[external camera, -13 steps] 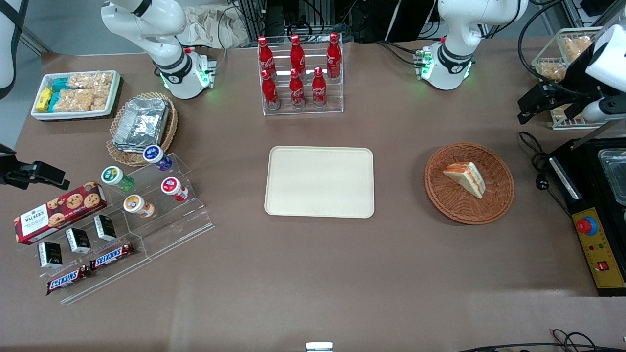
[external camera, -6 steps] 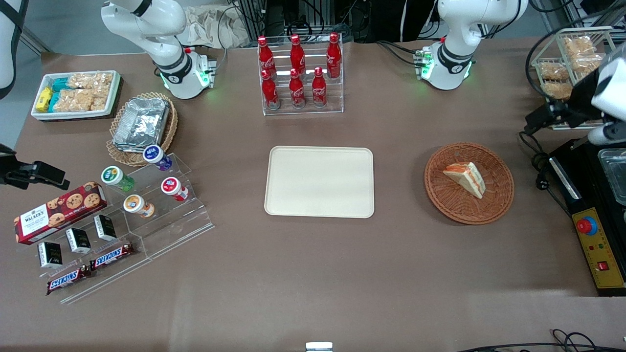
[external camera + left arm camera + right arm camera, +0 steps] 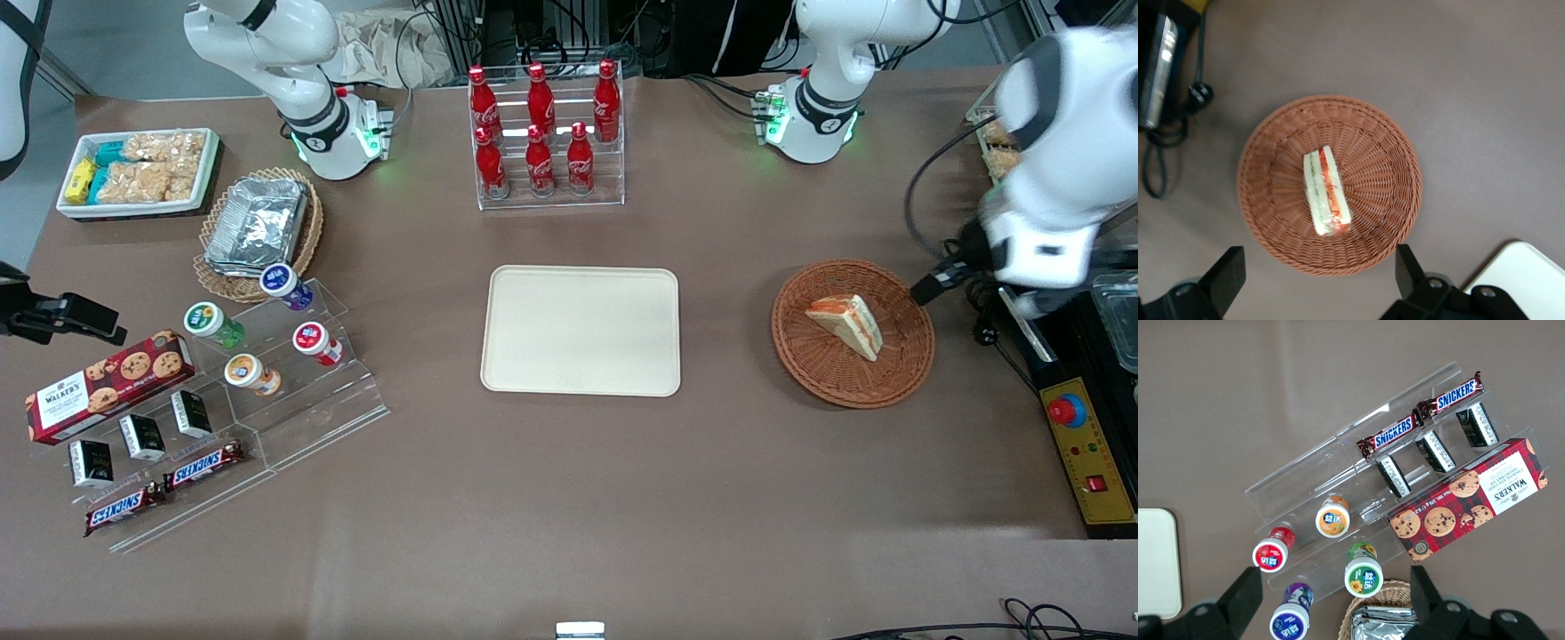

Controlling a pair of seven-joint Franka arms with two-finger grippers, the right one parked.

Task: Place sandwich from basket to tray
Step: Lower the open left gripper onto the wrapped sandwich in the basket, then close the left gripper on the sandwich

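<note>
My gripper (image 3: 1317,283) hangs above the basket (image 3: 907,356), off its edge toward the working arm's end of the table. From the wrist cam both fingers (image 3: 1225,277) stand wide apart w/ nothing between them, so it's spread and empty, high over the wicker. In the front view only a dark finger tip pokes out at the basket rim; the rest of the wrist is a white blur above it.

Sandwich (image 3: 846,324) sits in the basket, roughly mid-basket, lying on the weave. It's a triangular wedge. Front view: long axis runs diagonal, the orange-topped blunt end toward the tray (image 3: 581,330) and farther from the front cam, the narrow tip pointing nearer the front cam and toward the working arm's end. Wrist cam: sandwich (image 3: 1326,191) shows its layered edge up, pale bread w/ green and orange-red stripes running lengthwise. The line between my two fingers crosses that long axis, not along it.

Basket (image 3: 1271,233) is flat on the brown table (image 3: 569,498), apart from the tray w/ a bare strip of table between. Tray's corner (image 3: 1528,277) shows just beside one finger in the wrist cam. Tray lies flat, nothing on it.

Black power cord (image 3: 1165,127) and plug lie on the table just beside the basket, near the black unit (image 3: 1080,391) w/ the red button.
</note>
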